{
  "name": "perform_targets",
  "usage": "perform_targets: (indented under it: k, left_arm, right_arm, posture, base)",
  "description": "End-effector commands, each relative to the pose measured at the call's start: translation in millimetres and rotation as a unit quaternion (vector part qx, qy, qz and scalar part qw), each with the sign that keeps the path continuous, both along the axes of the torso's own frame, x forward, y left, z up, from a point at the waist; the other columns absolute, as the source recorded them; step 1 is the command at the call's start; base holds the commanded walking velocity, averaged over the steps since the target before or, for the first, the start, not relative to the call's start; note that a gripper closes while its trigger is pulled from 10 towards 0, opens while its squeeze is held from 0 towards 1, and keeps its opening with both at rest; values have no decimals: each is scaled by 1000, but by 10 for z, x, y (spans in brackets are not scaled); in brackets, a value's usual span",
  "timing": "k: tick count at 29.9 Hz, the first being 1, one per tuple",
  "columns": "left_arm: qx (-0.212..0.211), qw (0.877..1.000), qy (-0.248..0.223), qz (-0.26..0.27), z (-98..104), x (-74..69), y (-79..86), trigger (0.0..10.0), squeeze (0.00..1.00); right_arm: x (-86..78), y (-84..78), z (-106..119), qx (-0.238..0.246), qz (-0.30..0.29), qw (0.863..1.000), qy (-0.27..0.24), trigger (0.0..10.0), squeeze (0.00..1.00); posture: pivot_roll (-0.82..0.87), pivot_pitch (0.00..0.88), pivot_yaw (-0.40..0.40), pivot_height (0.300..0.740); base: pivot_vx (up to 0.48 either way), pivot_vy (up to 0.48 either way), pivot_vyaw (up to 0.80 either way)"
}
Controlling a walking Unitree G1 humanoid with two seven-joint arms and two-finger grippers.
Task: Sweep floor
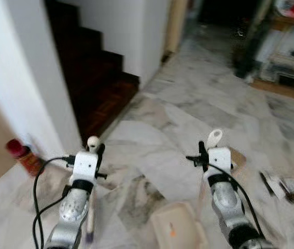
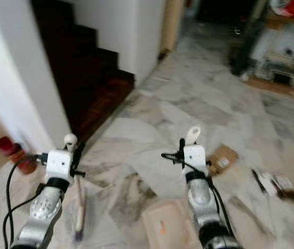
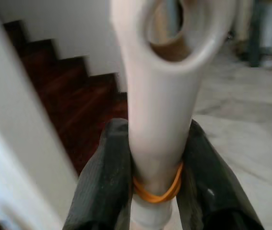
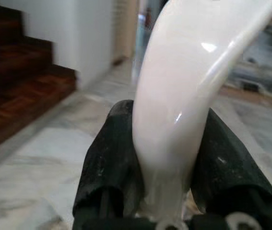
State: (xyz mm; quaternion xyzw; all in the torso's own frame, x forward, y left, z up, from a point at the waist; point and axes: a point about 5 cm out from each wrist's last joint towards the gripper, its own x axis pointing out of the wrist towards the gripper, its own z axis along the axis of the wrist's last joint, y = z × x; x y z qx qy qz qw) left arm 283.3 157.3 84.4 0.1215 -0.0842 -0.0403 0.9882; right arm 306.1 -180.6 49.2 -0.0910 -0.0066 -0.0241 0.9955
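My left gripper (image 1: 94, 149) is shut on the pale broom handle (image 3: 162, 110), just above an orange rubber band (image 3: 157, 191). The handle's end has a hanging hole, and its shaft (image 1: 91, 218) runs down to the floor beside my left arm. My right gripper (image 1: 209, 150) is shut on the curved white handle (image 4: 179, 110) of a cream dustpan (image 1: 178, 225), which hangs low in front of me between the arms. Black fingers (image 4: 109, 163) press the handle from both sides. A brown scrap of cardboard (image 2: 223, 157) lies on the marble floor just right of the right gripper.
Dark wooden stairs (image 1: 95, 78) rise at the left behind a white wall. A red container (image 1: 18, 149) stands by the wall at the left. Papers and dark litter (image 1: 279, 184) lie at the right. A cluttered shelf (image 1: 287, 57) stands at the back right. Marble floor stretches ahead.
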Motion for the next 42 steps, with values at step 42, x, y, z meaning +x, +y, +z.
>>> perform_targets:
  k: [42]
  left_arm:
    - [-53,998,-5,25,30,36,110,10000,0]
  right_arm:
    - [95,-74,252,47,-48,995,-72,10000,0]
  posture:
    - [67,0,-4,740]
  base:
    - [0,0,-343]
